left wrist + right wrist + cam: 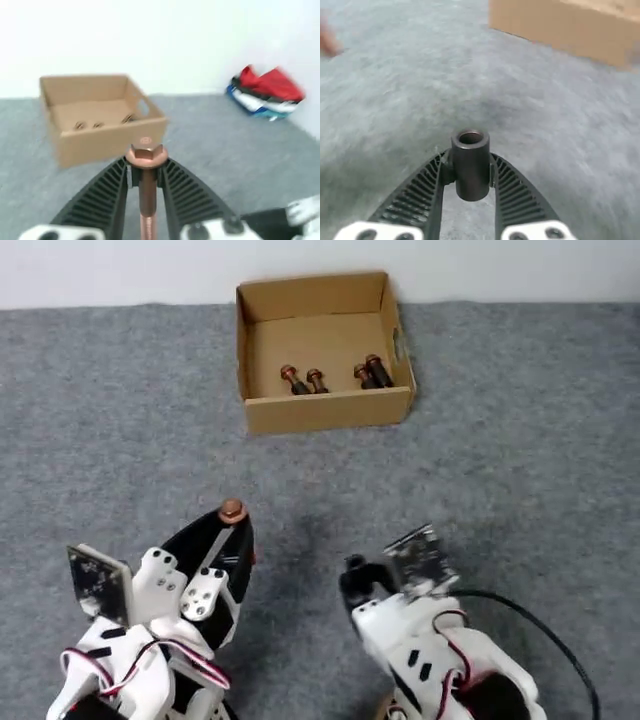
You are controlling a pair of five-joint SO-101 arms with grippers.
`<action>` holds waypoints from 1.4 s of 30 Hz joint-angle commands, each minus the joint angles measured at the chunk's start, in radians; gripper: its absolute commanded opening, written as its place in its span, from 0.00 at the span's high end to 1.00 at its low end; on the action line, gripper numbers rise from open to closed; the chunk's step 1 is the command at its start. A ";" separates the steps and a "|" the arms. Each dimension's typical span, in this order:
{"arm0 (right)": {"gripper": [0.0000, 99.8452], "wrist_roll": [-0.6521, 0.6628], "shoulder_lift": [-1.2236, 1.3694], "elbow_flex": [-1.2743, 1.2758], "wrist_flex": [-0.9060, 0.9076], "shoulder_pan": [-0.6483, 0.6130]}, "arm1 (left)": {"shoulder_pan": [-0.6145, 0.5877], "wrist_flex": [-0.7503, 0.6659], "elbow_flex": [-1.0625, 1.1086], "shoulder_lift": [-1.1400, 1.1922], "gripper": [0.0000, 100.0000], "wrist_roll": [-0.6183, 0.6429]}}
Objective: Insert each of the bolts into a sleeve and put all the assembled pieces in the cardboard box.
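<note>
L gripper (pixel 146 166): jaws nearly together, clamped on a copper bolt (pixel 145 156) just under its hex head. The shank points down between the ribbed black fingers (pixel 107 187), and the head sticks out above the tips. In high view the bolt head is the front-most pt of the L arm, aimed toward the box, over bare carpet.

R gripper (pixel 469 159): jaws a bit wider, clamped on a short black sleeve (pixel 470 167), pinched on both sides near the tips. The sleeve's open bore faces up. It's held over the carpet; can't tell how high.

Bolt and sleeve are apart, not mated. In high view the two grippers sit side by side w/ a strip of carpet between them, the L one a little further fwd.

Cardboard box (pixel 326 410): open top, at the far side of the table by the wall, well apart from both grippers. Inside, along its near wall, are four assembled pcs (pixel 295 379) w/ copper heads on dark bodies, in two pairs: one left of centre, one by the right wall. The box's near wall stands between the grippers and those pcs. There's a cutout in the right wall.

Other: grey carpet (pixel 520 450) covers the table, w/ a white wall (pixel 120 270) behind. A black cable (pixel 545 625) loops off the R arm. A heap of red/blue/white cloth (pixel 265 92) lies by the wall, blurred.
</note>
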 commanded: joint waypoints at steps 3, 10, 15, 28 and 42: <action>0.99 0.058 0.018 -0.002 -0.070 -0.147 | 0.089 -0.107 -0.008 -0.003 1.00 0.120; 0.99 0.126 0.016 -0.003 -0.119 -0.163 | 0.198 -0.107 -0.007 -0.002 1.00 0.146; 0.99 0.173 0.018 -0.003 -0.197 -0.166 | 0.235 -0.146 0.059 -0.006 1.00 0.146; 0.99 0.178 0.013 -0.008 -0.196 -0.166 | 0.219 -0.230 0.122 -0.006 1.00 0.146; 0.99 0.178 0.010 -0.026 -0.196 -0.166 | 0.209 -0.226 0.137 -0.002 1.00 0.147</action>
